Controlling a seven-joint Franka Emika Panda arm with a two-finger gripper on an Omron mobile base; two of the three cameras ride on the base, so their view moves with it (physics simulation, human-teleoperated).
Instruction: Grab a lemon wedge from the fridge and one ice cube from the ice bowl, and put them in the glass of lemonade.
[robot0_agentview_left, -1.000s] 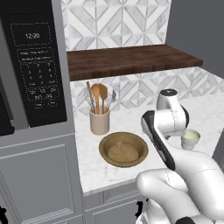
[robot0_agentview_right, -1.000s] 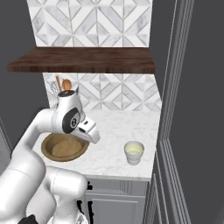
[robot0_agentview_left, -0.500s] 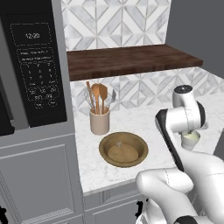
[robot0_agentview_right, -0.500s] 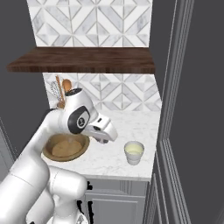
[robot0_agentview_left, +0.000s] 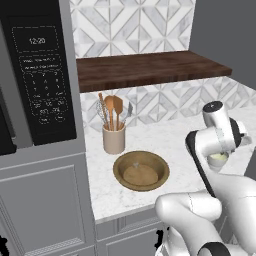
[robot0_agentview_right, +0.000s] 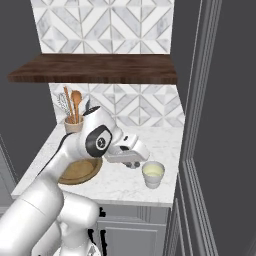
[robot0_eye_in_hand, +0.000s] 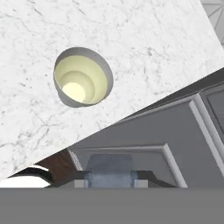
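White marble counter (robot0_agentview_left: 170, 137) with a grey-and-white diamond tile backsplash (robot0_agentview_left: 150, 22) and a dark brown wooden shelf (robot0_agentview_left: 150, 70) above it. A black microwave (robot0_agentview_left: 42, 85) with a keypad sits in the grey cabinet column at the left.

The small pale glass of yellow lemonade (robot0_agentview_right: 153, 174) stands upright on the counter near its front right corner. From the left base it is partly hidden behind the arm (robot0_agentview_left: 218, 160); the hand camera looks straight down into it (robot0_eye_in_hand: 82, 77), with yellow liquid and a plain round rim showing.

The shallow round wooden bowl (robot0_agentview_left: 140, 170) lies on the counter left of the glass, well apart from it; in the right base view (robot0_agentview_right: 80, 170) the arm covers part of it. Something pale sits in its middle, too blurry to name. The beige ceramic utensil crock (robot0_agentview_left: 113, 139) stands at the back left near the wall, holding wooden spoons and a whisk.

The white two-finger gripper (robot0_agentview_right: 134, 164) hangs over the counter just left of the glass, above rim height, not touching it. The jaws are hidden under the hand body; I cannot tell whether they are parted or clenched, or whether they carry anything. The lemon wedge cannot be made out.

Dark grey fridge side panel (robot0_agentview_right: 220, 125) rises at the far right, next to the counter end. Grey panelled cabinet fronts (robot0_eye_in_hand: 175, 131) run below the counter edge.
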